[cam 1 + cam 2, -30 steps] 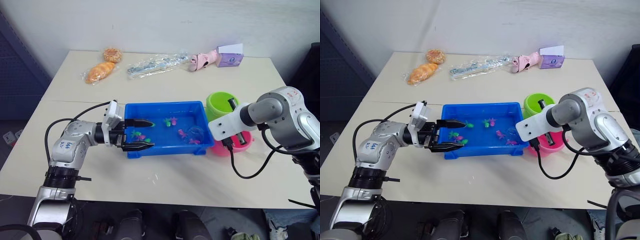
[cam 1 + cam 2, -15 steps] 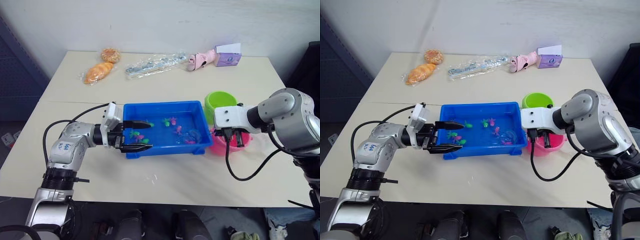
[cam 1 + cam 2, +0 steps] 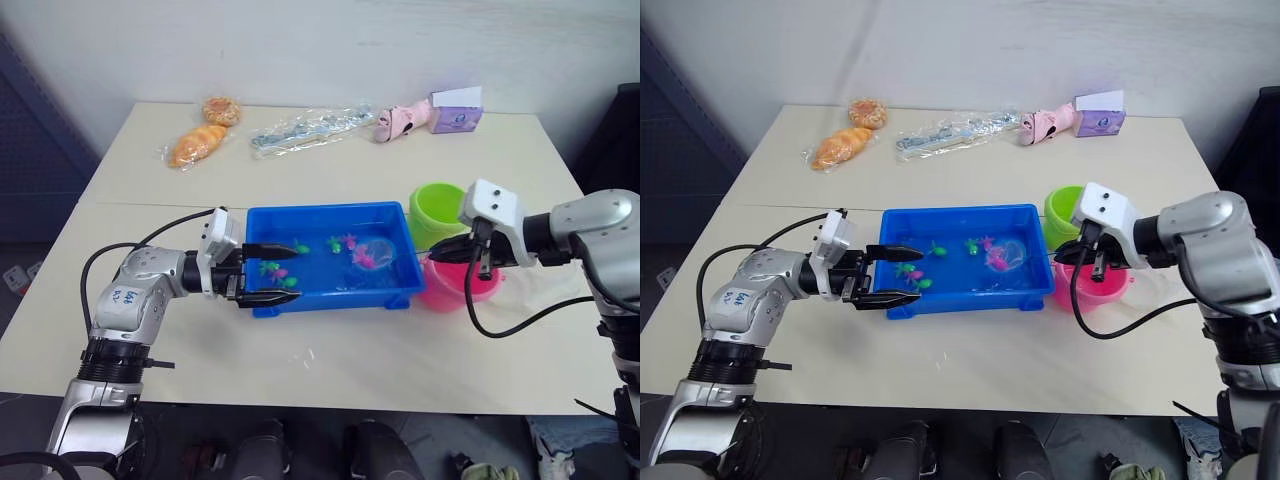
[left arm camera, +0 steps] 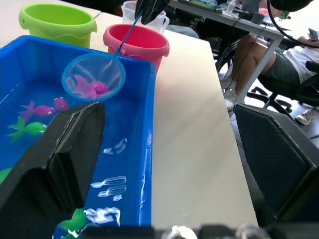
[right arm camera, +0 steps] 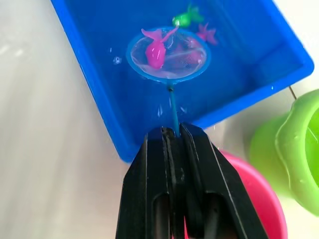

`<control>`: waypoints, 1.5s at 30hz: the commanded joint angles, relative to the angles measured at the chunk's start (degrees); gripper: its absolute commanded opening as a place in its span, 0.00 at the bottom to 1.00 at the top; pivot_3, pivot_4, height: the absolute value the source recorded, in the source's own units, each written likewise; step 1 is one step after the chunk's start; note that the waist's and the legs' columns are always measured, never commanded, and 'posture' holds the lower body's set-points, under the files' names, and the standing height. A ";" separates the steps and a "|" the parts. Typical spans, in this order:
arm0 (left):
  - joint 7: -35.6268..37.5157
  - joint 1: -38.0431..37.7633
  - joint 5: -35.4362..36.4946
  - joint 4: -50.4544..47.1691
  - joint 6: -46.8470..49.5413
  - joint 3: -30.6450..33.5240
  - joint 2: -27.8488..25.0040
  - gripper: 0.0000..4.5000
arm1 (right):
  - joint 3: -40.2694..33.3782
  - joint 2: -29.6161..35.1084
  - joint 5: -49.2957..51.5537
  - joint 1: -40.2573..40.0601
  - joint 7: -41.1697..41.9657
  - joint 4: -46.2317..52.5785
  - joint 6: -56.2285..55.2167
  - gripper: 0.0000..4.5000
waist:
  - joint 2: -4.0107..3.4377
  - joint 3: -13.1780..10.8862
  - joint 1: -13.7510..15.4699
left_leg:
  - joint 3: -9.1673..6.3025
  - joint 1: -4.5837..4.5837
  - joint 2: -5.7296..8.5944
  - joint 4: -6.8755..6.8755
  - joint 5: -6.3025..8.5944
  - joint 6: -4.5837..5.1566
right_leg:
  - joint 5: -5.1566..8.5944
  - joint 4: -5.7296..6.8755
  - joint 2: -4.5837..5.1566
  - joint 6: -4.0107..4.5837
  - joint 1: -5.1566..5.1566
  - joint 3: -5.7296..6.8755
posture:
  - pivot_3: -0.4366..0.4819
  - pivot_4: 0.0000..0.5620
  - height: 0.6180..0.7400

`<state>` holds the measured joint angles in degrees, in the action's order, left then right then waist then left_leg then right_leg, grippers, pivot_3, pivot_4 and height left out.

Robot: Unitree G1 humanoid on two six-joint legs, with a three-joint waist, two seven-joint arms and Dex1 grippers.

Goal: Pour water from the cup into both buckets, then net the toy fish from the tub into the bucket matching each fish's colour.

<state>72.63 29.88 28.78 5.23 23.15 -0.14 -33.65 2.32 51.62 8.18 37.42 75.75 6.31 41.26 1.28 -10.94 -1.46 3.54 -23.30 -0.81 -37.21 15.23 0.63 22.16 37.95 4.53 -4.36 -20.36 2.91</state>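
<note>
The blue tub (image 3: pixel 330 258) sits mid-desk, with bare desk (image 3: pixel 330 360) open on its near side and behind it. The lime bucket (image 3: pixel 441 210) and pink bucket (image 3: pixel 455 285) stand touching each other just off the tub's right end, the pink one nearer the desk's front.

The right gripper (image 5: pixel 174 137) has its fingers (image 5: pixel 199 164) pinched shut on the thin handle of the net (image 5: pixel 168 55), above the pink bucket's rim. The handle runs straight out from the fingertips, over the tub's right wall. The hoop, light blue with fine mesh, hangs above the water and carries a pink fish (image 5: pixel 156 50). More fish (image 3: pixel 975 243), green and pink, lie in the tub beyond the hoop.

The left gripper (image 3: pixel 270 271) is at the tub's left end, fingers (image 3: pixel 275 246) spread apart and empty, one reaching over the rim above the water, the other outside the near wall. Small green fish (image 3: pixel 283 281) lie just between them.
</note>
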 commanded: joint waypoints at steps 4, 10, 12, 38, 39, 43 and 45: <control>-0.39 0.98 1.51 -0.96 0.40 1.60 -0.21 0.98 | -13.46 0.88 8.99 -6.48 -4.44 7.58 1.01 0.00 | 0.00 0.00 0.26 | -0.01 -0.01 0.00 0.00 0.01 0.01 | 0.00 -0.02 0.00 -0.01 0.02 0.02 | 0.48 0.27 1.00; 0.57 2.11 1.62 0.32 0.96 0.81 0.08 0.98 | -29.08 1.03 13.87 -18.24 -10.53 17.21 4.21 0.00 | 0.00 0.00 0.93 | -0.02 0.00 0.00 0.02 0.01 0.02 | -0.01 -0.06 -0.01 -0.01 0.07 0.04 | 0.48 0.27 1.00; 1.04 2.62 1.48 1.00 0.99 0.40 0.39 0.98 | -34.20 0.69 14.34 -23.40 -11.95 20.56 3.74 0.00 | -0.01 0.00 1.29 | -0.01 0.02 0.00 0.03 0.02 0.02 | -0.01 -0.07 -0.02 -0.01 0.07 0.02 | 0.48 0.27 1.00; 1.12 5.07 0.48 3.22 0.28 -1.69 6.15 0.98 | -45.00 -10.73 -3.57 -59.69 -27.03 21.01 -37.98 0.00 | -0.07 0.04 1.32 | 0.03 0.22 0.03 0.05 -0.06 -0.04 | -0.05 -0.11 -0.10 -0.10 0.27 -0.08 | 0.48 0.27 1.00; 1.02 5.06 0.50 3.12 0.34 -1.67 6.26 0.98 | -44.91 -10.35 -6.51 -59.59 -28.77 18.57 -43.63 0.00 | -0.07 0.04 1.30 | 0.03 0.23 0.02 0.05 -0.06 -0.04 | -0.05 -0.11 -0.11 -0.10 0.27 -0.08 | 0.48 0.27 1.00; 0.63 4.75 0.76 2.46 0.68 -1.83 6.69 0.98 | -44.93 -9.70 -14.88 -58.97 -36.57 8.49 -62.55 0.00 | -0.07 0.05 1.35 | 0.05 0.25 0.03 0.05 -0.07 -0.05 | -0.04 -0.10 -0.11 -0.10 0.27 -0.09 | 0.48 0.27 1.00; 0.55 4.68 0.81 2.29 0.76 -1.99 6.87 0.98 | -43.84 -9.18 -16.98 -59.10 -38.83 4.69 -68.79 0.00 | -0.07 0.04 1.36 | 0.05 0.25 0.03 0.05 -0.07 -0.06 | -0.04 -0.11 -0.10 -0.10 0.27 -0.09 | 0.48 0.27 1.00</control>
<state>73.24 34.87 28.90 9.66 24.17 -2.14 -27.03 -41.16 41.48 -6.92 -21.47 39.47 13.07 -21.19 1.21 -10.90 -0.10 3.59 -23.05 -0.78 -37.16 15.15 0.56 22.12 37.84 4.43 -4.46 -20.09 2.82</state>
